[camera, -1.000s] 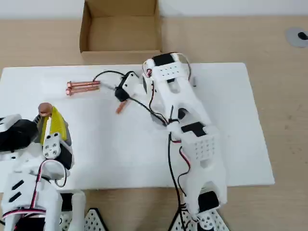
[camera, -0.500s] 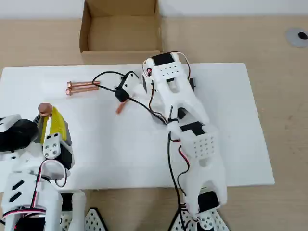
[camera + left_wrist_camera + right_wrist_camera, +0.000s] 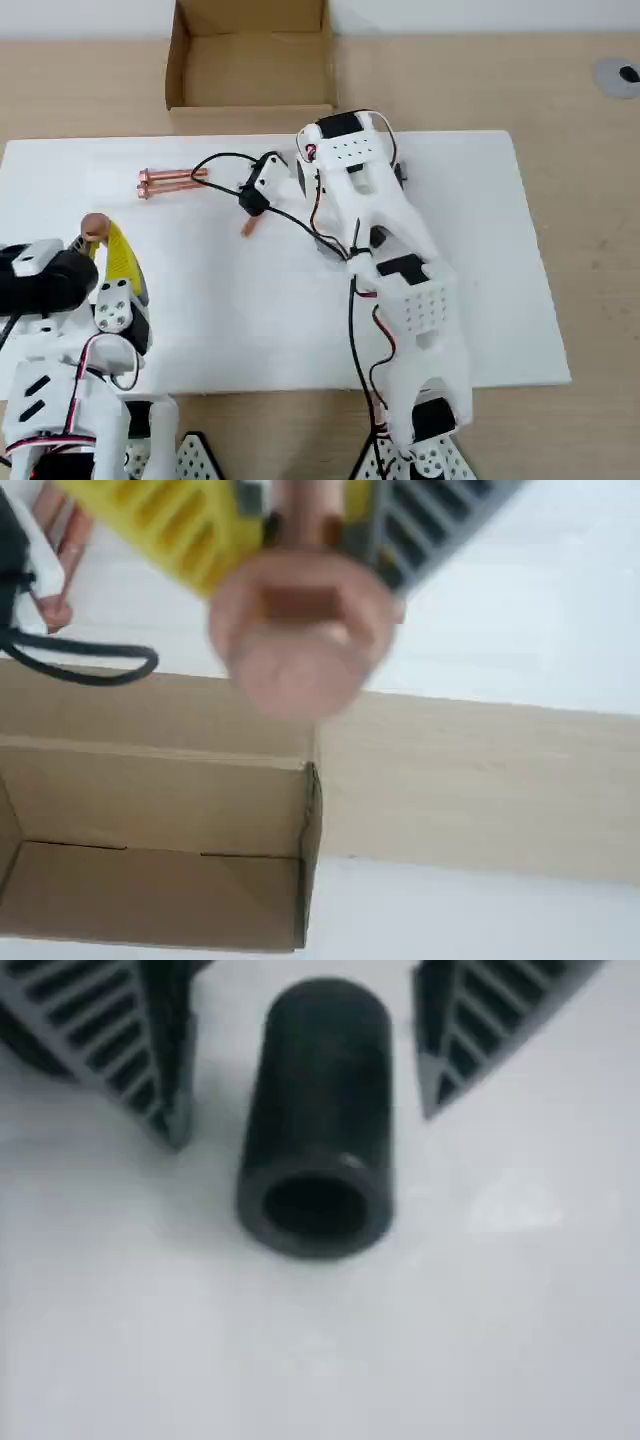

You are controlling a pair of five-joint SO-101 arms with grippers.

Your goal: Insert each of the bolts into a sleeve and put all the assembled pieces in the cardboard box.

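Bolt [image 3: 300, 630] pinched in your left gripper [image 3: 305, 520] — sleeve [image 3: 320, 1120] lying loose.
Your right gripper [image 3: 305, 1110] stands spread either side of the sleeve on the white mat [image 3: 250, 320]; the bolt hangs over the mat's left end, well apart from the cardboard box [image 3: 250, 60].

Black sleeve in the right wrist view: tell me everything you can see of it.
The black sleeve is a short, matte dark cylinder, plastic or rubber by its look, with a round bore open toward the camera and seemingly empty. It lies on its side on the white sheet, between the open fingers of the right gripper, a gap on each side; only the sheet touches it.
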